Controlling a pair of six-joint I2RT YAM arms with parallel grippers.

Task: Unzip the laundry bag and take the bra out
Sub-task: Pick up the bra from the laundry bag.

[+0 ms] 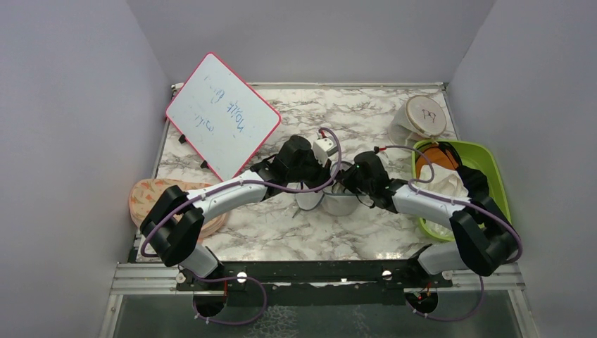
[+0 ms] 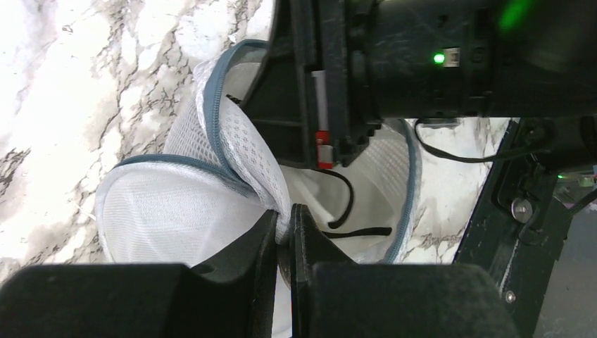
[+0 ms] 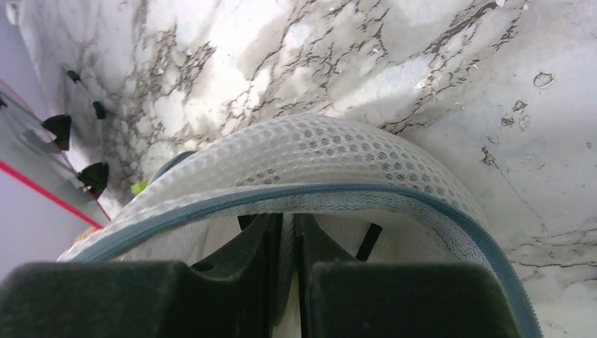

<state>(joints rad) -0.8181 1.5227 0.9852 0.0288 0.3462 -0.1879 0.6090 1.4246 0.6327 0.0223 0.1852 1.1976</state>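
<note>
The laundry bag [image 1: 336, 204] is a white mesh case with a grey-blue zipper rim, standing open in the middle of the table. In the left wrist view the laundry bag [image 2: 176, 211] gapes, and white fabric with black straps, the bra [image 2: 315, 191], lies inside. My left gripper [image 2: 285, 227] is shut on the folded mesh edge of the bag; it also shows in the top view [image 1: 317, 191]. My right gripper [image 3: 287, 227] reaches under the bag's rim [image 3: 317, 193] and is shut on a thin strip of the bra's white fabric [image 3: 415, 243]. It sits beside the left gripper in the top view [image 1: 346, 189].
A pink-framed whiteboard [image 1: 222, 116] leans at the back left. A beige-topped round case marked P7 [image 1: 424, 116] lies at the back right. A green bin [image 1: 493, 169] on the right holds an orange item [image 1: 429, 160] and white cloth [image 1: 450, 184]. A patterned round case [image 1: 151, 197] lies at the left edge.
</note>
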